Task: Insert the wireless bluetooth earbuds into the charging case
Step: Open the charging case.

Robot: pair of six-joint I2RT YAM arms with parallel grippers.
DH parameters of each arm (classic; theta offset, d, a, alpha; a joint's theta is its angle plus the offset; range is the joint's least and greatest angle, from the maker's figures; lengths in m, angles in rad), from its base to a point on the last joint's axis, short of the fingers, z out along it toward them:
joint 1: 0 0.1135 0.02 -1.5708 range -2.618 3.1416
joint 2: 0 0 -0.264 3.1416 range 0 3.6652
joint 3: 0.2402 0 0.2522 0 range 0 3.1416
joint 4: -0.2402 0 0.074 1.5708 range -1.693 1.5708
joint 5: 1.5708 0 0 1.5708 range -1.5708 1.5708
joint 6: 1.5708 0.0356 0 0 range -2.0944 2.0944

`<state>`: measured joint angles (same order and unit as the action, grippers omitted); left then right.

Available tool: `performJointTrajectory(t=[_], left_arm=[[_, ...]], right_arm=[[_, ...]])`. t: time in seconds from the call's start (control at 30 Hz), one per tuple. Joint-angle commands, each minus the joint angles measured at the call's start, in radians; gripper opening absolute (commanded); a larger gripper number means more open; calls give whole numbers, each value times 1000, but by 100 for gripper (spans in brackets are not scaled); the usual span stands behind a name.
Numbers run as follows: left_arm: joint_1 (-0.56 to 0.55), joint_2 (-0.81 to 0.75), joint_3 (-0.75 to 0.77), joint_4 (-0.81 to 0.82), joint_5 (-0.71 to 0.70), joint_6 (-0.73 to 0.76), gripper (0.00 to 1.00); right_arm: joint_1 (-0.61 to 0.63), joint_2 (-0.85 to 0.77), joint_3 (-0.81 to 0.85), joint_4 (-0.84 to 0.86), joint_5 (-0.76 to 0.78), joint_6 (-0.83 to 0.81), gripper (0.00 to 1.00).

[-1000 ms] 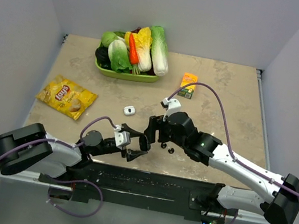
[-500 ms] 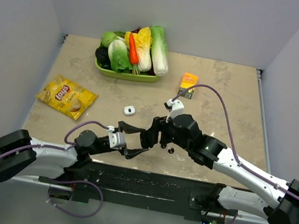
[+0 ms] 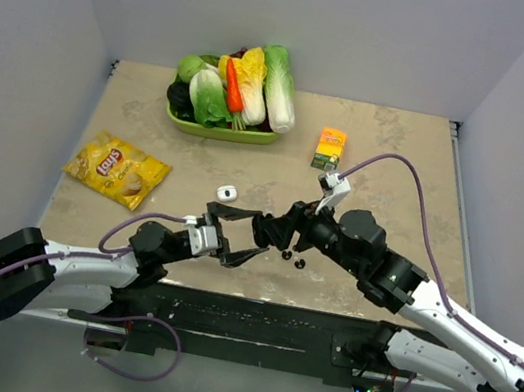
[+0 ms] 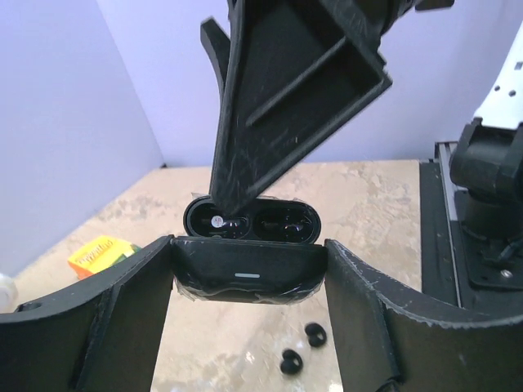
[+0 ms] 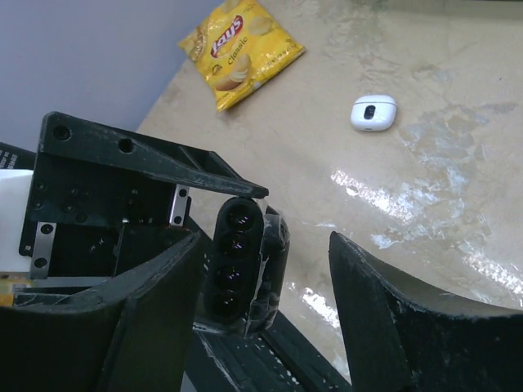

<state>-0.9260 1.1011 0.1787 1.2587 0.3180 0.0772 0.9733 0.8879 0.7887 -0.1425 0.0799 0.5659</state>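
Observation:
My left gripper (image 4: 245, 269) is shut on the black charging case (image 4: 245, 278) and holds it above the table with the lid open. Both sockets face the right gripper (image 5: 265, 245), which is open. In the left wrist view one of its fingers (image 4: 286, 90) reaches down over the case's left socket. In the right wrist view the case (image 5: 245, 261) stands close by its left finger, well apart from the right one. Two black earbuds (image 3: 286, 254) (image 3: 300, 263) lie on the table under the grippers, also seen below the case as black earbuds (image 4: 314, 331) (image 4: 288, 362). The case shows between the right fingertips.
A small white oval piece (image 3: 227, 192) (image 5: 373, 112) lies on the table left of the grippers. A yellow chips bag (image 3: 117, 168) (image 5: 241, 45) sits at the left. A green tray of vegetables (image 3: 218, 129) and an orange box (image 3: 329, 149) stand at the back.
My left gripper has lifted the case slightly up and away from the near edge. The right gripper has swung round to face it, its finger now over the case, and its jaws have narrowed a little.

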Motion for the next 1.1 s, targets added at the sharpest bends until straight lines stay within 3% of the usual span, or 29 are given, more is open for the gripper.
performJointTrajectory(t=[0.0, 0.13, 0.27, 0.9, 1.07], left_arm=[[-4, -10, 80, 404, 12, 58, 0], [-4, -10, 108, 389, 24, 65, 0], [-4, -15, 117, 370, 29, 70, 0], [-4, -41, 111, 354, 15, 87, 0], [-4, -40, 113, 355, 15, 85, 0]], right_arm=[[-18, 31, 69, 46, -34, 22, 64], [-36, 55, 87, 17, -9, 22, 53], [-42, 42, 80, 37, -2, 22, 48], [-50, 19, 61, -17, 63, 31, 41], [-50, 19, 58, -3, 41, 26, 33]])
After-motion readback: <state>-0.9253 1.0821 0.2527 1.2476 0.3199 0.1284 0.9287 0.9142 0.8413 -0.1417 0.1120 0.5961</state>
